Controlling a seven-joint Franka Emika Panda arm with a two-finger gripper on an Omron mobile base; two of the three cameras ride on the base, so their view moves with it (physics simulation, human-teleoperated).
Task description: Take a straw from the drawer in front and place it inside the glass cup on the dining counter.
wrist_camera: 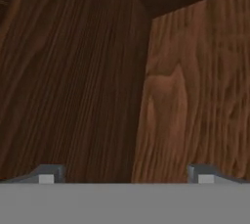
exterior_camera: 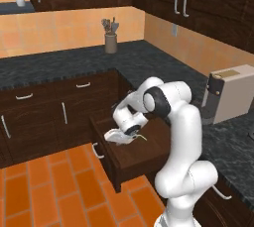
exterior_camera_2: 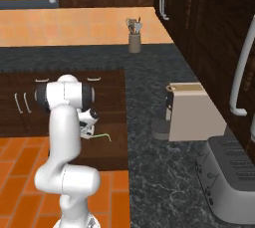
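Observation:
The dark wooden drawer (exterior_camera: 141, 155) stands pulled out under the corner of the granite counter, its curved silver handle (exterior_camera: 97, 151) facing the floor. The thin green straw (exterior_camera: 141, 136) lies inside it, also seen as a green line in the right base view (exterior_camera_2: 101, 135). My gripper (exterior_camera: 119, 137) hangs low inside the drawer, just beside the straw's end. In the hand view the gripper (wrist_camera: 125, 175) is open, with bare wood of the drawer wall and floor between its fingertips (wrist_camera: 46, 174). The glass cup and the dining counter are at the top left of both base views.
A utensil holder (exterior_camera: 110, 42) stands at the back of the dark granite counter (exterior_camera: 149, 60). A beige coffee machine (exterior_camera: 230, 94) and a toaster (exterior_camera_2: 234, 177) sit on the counter to the right. Orange floor tiles (exterior_camera: 54, 191) lie in front of the drawer.

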